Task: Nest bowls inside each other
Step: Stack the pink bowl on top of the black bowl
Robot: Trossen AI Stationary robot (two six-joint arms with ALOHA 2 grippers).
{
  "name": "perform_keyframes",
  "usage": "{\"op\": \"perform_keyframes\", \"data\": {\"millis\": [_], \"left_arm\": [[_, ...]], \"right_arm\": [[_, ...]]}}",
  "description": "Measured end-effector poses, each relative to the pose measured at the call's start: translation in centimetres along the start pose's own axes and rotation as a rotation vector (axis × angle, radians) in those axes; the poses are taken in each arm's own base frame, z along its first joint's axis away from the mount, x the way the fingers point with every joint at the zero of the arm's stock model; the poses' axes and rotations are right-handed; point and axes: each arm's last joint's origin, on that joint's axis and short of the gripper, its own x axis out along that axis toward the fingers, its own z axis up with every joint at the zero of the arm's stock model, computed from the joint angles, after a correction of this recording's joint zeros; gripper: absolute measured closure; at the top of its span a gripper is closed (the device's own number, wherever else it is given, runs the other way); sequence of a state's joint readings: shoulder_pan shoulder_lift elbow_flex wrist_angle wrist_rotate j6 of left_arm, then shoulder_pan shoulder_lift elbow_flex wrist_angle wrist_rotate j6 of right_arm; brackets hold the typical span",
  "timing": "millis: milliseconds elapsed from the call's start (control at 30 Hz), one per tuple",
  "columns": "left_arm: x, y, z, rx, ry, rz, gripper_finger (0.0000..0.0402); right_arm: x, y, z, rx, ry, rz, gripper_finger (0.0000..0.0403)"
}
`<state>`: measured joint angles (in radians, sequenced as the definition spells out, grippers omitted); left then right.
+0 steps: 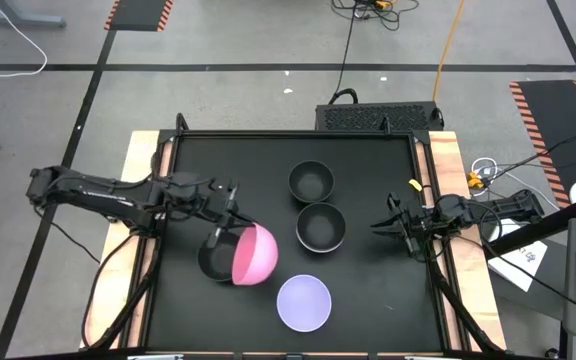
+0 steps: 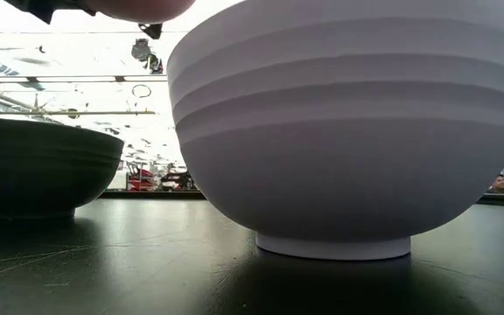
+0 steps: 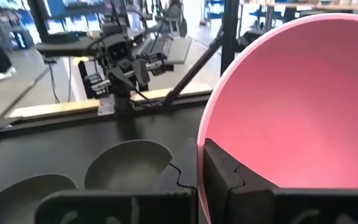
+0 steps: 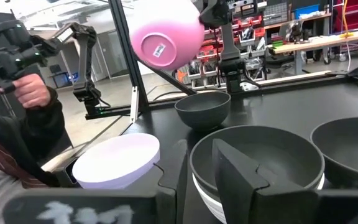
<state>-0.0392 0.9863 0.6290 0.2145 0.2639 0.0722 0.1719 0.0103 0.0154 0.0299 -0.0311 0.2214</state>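
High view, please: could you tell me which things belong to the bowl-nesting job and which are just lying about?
Job: pink bowl, held tilted by the left claw; near black bowl under it; far black bowl; middle black bowl; lavender bowl.
Lying about: yellow cable; papers; black box.

Our left gripper (image 1: 230,212) reaches in over the table's left half, fingers clamped. Our right gripper (image 1: 396,228) waits at the right edge, fingers parted.
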Motion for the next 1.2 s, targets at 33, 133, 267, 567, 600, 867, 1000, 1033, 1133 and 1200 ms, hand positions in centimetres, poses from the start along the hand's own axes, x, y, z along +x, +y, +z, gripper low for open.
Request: {"op": "perform_keyframes", "data": {"millis": [33, 133, 267, 567, 600, 867, 1000, 1033, 1133, 1200], "left_arm": [[0.5, 0.1, 0.2, -0.003, 0.014, -0.005, 0.0397], [2.1, 0.4, 0.8, -0.005, 0.044, -0.019, 0.0397], [4.0, 0.8, 1.0, -0.02, 0.091, -0.044, 0.0397], [5.5, 2.2, 2.3, -0.015, 0.127, 0.005, 0.0397], [5.4, 2.5, 2.5, -0.016, 0.13, 0.016, 0.0397], [4.4, 5.5, 3.2, -0.019, 0.131, 0.117, 0.0397], [4.2, 7.2, 2.9, -0.036, 0.122, 0.15, 0.0397], [4.2, 7.7, 2.8, -0.043, 0.118, 0.152, 0.0397], [4.8, 9.4, 2.6, -0.078, 0.129, 0.128, 0.0397], [5.5, 10.4, 2.9, -0.101, 0.141, 0.118, 0.0397]], "right_arm": [[0.0, 0.0, 0.0, 0.0, 0.0, 0.0, 0.0335], [0.0, 0.0, 0.0, 0.0, 0.0, 0.0, 0.0335], [0.0, 0.0, 0.0, -0.001, 0.0, 0.003, 0.0335], [0.0, 0.2, 0.0, 0.001, 0.005, 0.049, 0.0335], [0.0, 0.2, 0.0, 0.001, 0.005, 0.051, 0.0335], [0.0, 0.2, 0.0, -0.006, 0.005, 0.052, 0.0335], [0.0, 0.2, 0.0, -0.006, 0.006, 0.052, 0.0335], [0.0, 0.2, 0.0, -0.006, 0.006, 0.052, 0.0335], [0.0, 0.2, 0.0, -0.01, 0.005, 0.052, 0.0335], [0.0, 0.2, 0.0, -0.013, 0.004, 0.051, 0.0335]]}}
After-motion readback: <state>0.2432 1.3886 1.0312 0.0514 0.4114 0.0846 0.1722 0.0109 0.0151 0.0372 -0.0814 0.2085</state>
